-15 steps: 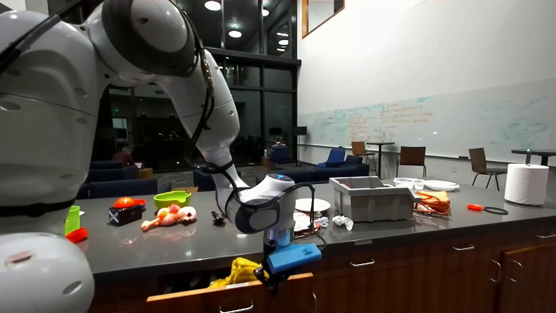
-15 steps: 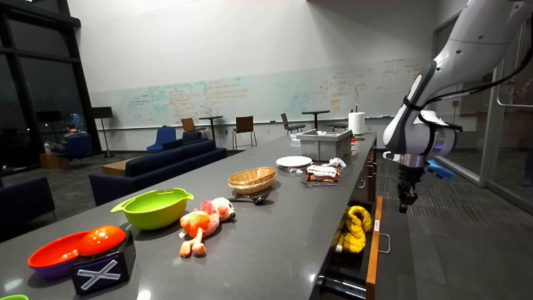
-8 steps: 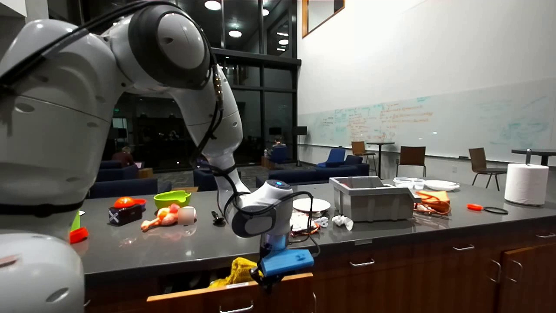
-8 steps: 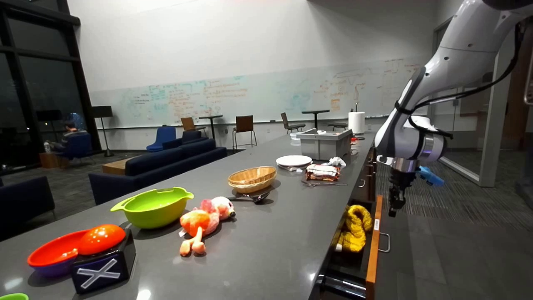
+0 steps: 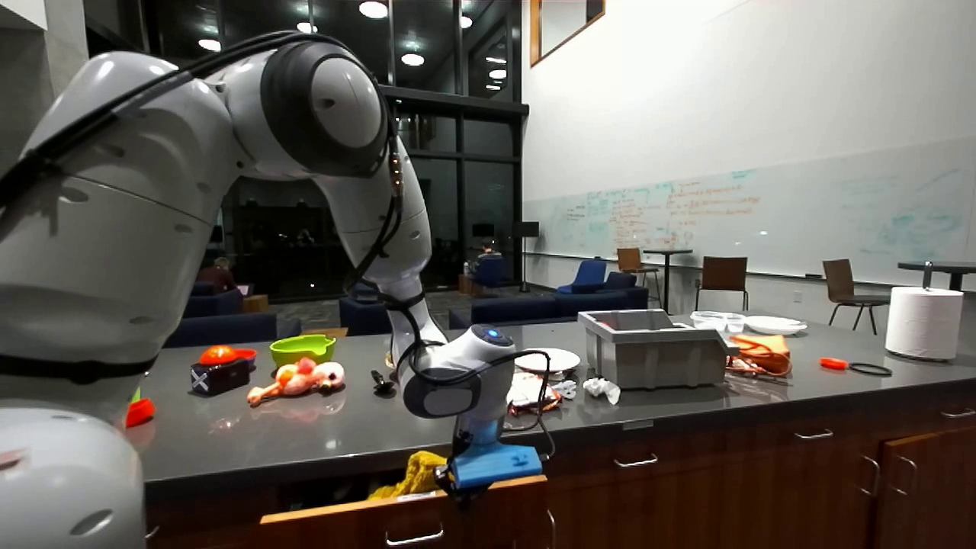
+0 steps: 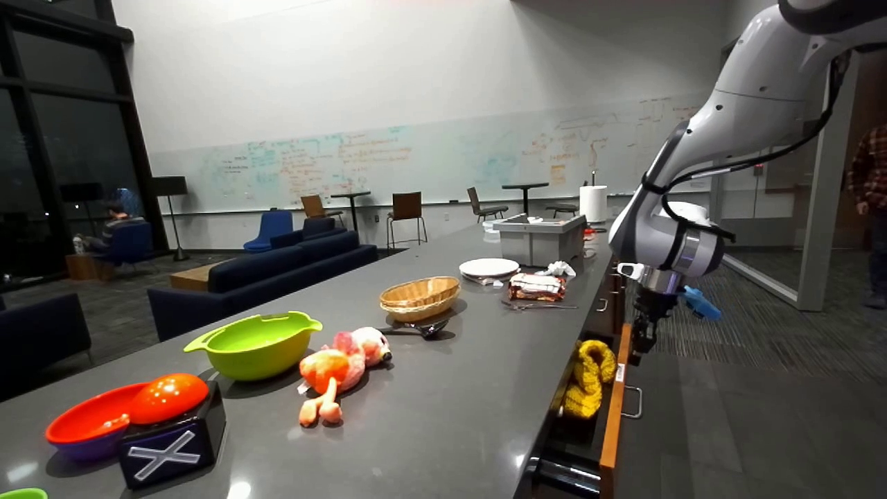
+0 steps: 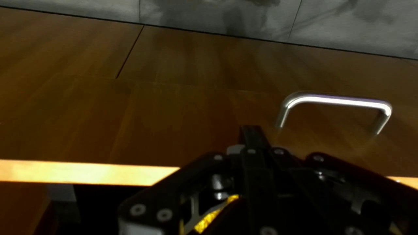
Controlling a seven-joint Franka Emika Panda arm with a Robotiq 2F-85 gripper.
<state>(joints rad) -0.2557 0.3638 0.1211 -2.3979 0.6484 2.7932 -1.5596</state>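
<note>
A wooden drawer (image 6: 614, 416) stands partly pulled out below the counter, with a yellow knitted cloth (image 6: 587, 381) inside it. Its metal handle (image 7: 336, 99) appears right of my fingertips in the wrist view. My gripper (image 7: 254, 137) is shut, its fingers together and nothing seen between them. In an exterior view the gripper (image 6: 639, 352) points down at the outer side of the drawer front, close to its far upper corner, and seems to touch it. A blue block (image 5: 496, 465) on the wrist hides much of the gripper in an exterior view.
On the dark counter (image 6: 457, 395) are a grey bin (image 6: 544, 242), a white plate (image 6: 489, 268), a wicker basket (image 6: 420, 299), a plush flamingo (image 6: 346, 367), a green bowl (image 6: 260, 346) and a black box (image 6: 170, 443) with an orange dome. A person (image 6: 874, 187) stands at the right edge.
The arm has moved toward the counter, bringing the shut gripper to the drawer front. The drawer has slid slightly inward over the last half second.
</note>
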